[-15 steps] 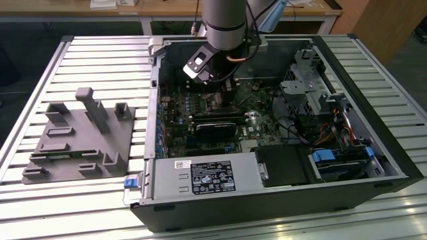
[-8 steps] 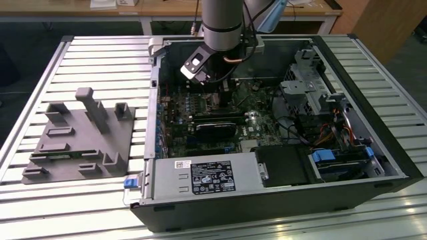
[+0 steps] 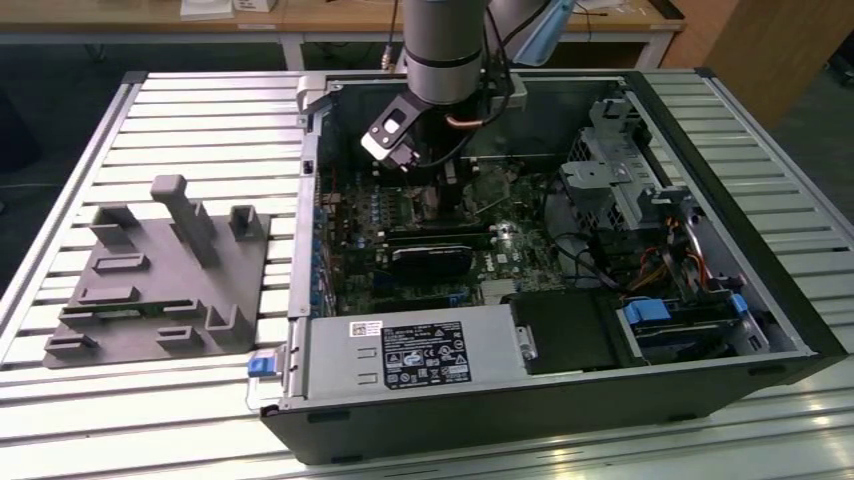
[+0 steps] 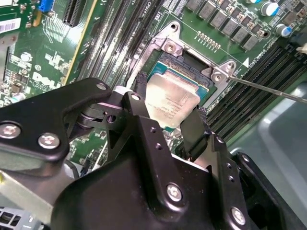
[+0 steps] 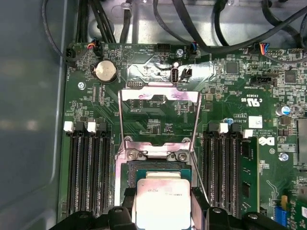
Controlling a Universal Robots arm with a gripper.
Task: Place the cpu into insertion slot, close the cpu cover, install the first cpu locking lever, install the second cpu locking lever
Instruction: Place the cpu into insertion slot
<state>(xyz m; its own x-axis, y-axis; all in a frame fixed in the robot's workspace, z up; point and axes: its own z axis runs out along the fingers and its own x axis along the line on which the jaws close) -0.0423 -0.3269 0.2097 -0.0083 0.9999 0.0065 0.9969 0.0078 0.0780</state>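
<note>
One of four steps is in hand: the claw [image 4: 169,108], clamped on the chip's two edges, holds the cpu [image 4: 175,96] tilted just above the insertion slot [image 4: 187,62], with the cpu cover [image 5: 158,95] lying open beyond it. Seating it looks to call for levelling the pale silvery square and lining it up inside the metal rim
</note>
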